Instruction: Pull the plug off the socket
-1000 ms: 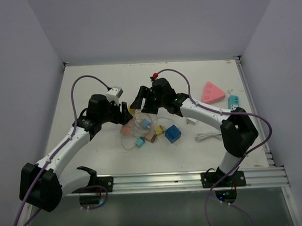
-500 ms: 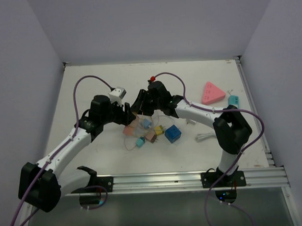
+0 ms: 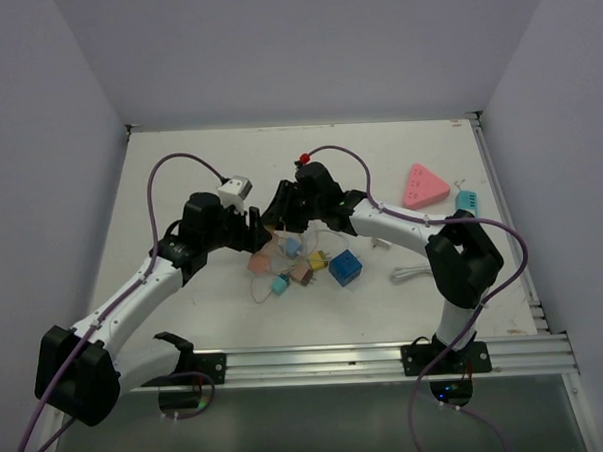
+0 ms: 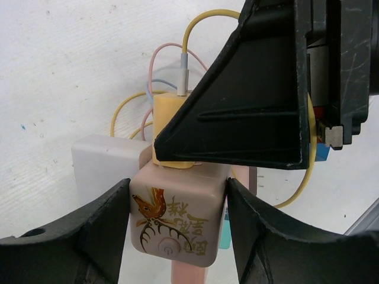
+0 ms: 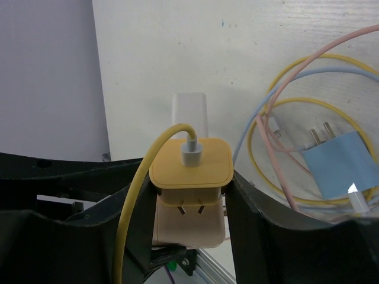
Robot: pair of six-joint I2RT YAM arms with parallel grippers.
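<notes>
Left wrist: left claw on deer-marked socket with yellow plug, illegible script

White surface strewn with loose plugs and cords

Near the middle lies a cluster: a blue cube, with a yellow plug just left of it, then a brownish plug, a teal plug and a light-blue plug, all close together among thin looping cords in pink, yellow and pale blue. A white block sits on the surface by the same tangle. To the right lie a small white plug and a coiled white cord. Well apart, toward the far right, rest a pink triangular piece and a small teal piece beside it.
</notes>
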